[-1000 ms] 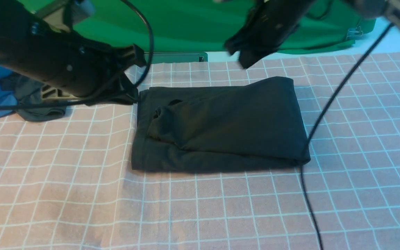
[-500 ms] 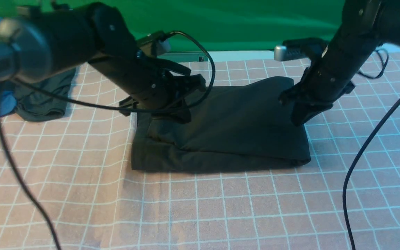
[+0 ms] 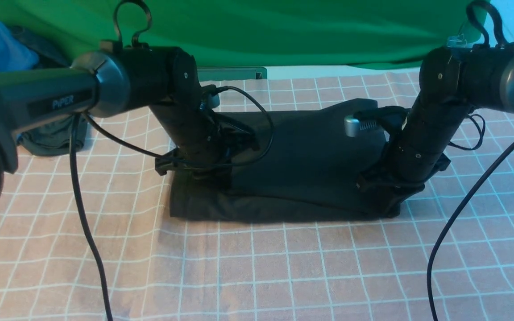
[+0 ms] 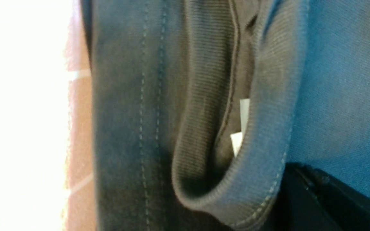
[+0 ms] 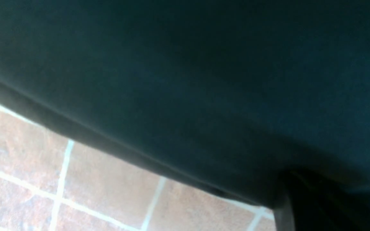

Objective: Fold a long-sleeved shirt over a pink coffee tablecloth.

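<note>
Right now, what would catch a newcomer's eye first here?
Probably the two dark robot arms, reaching in from left and right, their jaws down at the folded black shirt in the middle. Beneath it spreads a pink tablecloth with pale grid lines, and behind hangs a bright green cloth.

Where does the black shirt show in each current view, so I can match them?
Front view: centre, the shirt lying folded between both arms.
Left wrist view: fills most of the picture, stitched hem and neckline-like opening showing.
Right wrist view: upper and right part, edge running diagonally.
Shared landmark: the tablecloth's pale grid lines.
</note>
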Controlling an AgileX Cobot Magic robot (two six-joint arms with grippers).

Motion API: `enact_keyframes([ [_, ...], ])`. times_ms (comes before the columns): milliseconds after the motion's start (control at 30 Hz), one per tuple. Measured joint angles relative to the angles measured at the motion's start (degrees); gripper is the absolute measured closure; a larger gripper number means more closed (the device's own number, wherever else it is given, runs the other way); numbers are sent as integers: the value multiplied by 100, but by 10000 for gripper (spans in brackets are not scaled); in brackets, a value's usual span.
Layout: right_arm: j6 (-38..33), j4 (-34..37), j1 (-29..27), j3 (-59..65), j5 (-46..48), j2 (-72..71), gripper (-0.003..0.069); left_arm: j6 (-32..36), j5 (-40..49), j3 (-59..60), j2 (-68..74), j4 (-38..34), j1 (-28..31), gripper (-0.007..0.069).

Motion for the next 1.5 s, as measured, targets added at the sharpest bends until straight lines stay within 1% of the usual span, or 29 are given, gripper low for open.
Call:
enact_keyframes([
  [167,0,-127,-62,-26,39,-146,622,-40,239,-114,-106,116,-4,612],
  [267,6,-263,-123,-138,47,-314,622,-40,219,-205,-310,183,-4,612],
  [333,6,-306,-153,-443,-172,-558,622,-40,103,-446,-550,178,-4,612],
  [467,6,-283,-153,-1032,-384,-586,621,-40,29,-815,-620,76,-4,612],
  [533,6,-234,-159,-1484,-389,-450,620,-11,-96,-922,-559,2,-4,612],
  [600,-23,-87,-161,-1817,-363,-245,620,71,-235,-943,-453,-99,-4,612],
  [633,-88,78,-161,-2172,-333,-14,620,141,-318,-952,-326,-212,-4,612],
  [733,-167,344,-161,-2699,-240,571,619,229,-410,-958,20,-345,-4,612],
  [800,-181,355,-166,-2874,-203,900,617,242,-465,-958,242,-356,-4,612],
  [967,68,226,-325,-2983,-353,1557,616,120,-592,-963,767,-43,76,612],
  [1033,155,280,-448,-3012,-485,1673,615,-8,-628,-987,831,-34,156,611],
  [1167,89,333,-560,-3054,-545,1719,610,-86,-630,-1021,865,-165,243,611],
  [1367,-62,243,-610,-3272,-249,1631,601,-82,-581,-1021,612,-9,298,611],
  [1500,-74,173,-631,-3459,-180,1440,599,-82,-906,-1029,233,33,316,611],
])
